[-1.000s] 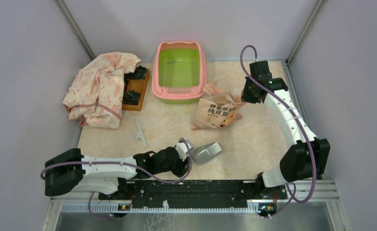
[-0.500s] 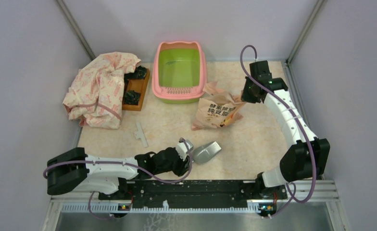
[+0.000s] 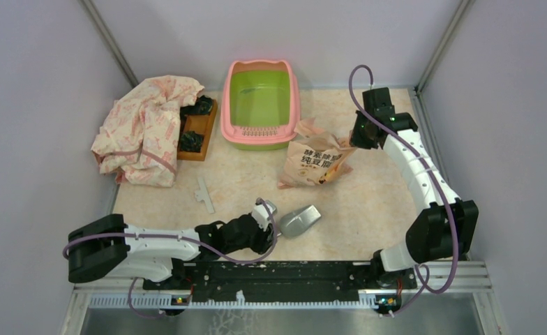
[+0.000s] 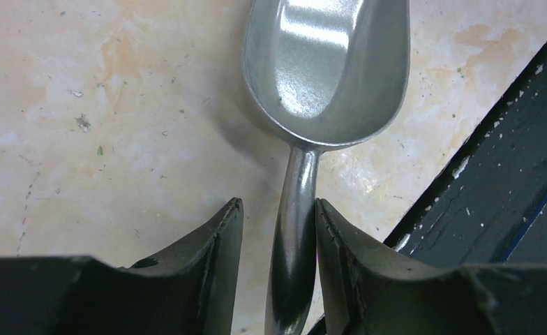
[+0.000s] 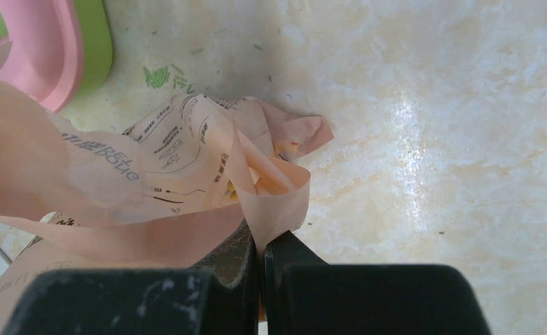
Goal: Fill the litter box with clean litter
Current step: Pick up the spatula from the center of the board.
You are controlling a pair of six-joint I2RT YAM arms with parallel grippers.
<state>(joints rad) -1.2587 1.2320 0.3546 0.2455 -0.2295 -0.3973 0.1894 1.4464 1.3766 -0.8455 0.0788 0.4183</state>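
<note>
**Litter bag.** The litter bag [image 3: 316, 162] lies right of centre in the top view, just beside the lower right corner of the litter box [image 3: 260, 105], which sits at upper centre. The clean litter is hidden inside the bag. Its thin, creased film suggests a soft, shapeless pack. The contents probably shift and sag toward the low end, so a grip on film alone may slip or tear. Take hold on a gathered fold near the mouth. The right gripper [image 5: 262, 244] has its fingers pressed together on such a fold, at lower centre of the right wrist view. In the top view this is the bag's upper right edge.

**Scoop.** The scoop [image 4: 326, 70] is rigid, smooth metal, probably light and slippery, so grasp it by the handle. The left gripper [image 4: 278, 209] straddles that handle, half spread. The finger at frame right touches or nearly touches it, and a gap remains at the other finger. The handle is not clamped.
</note>
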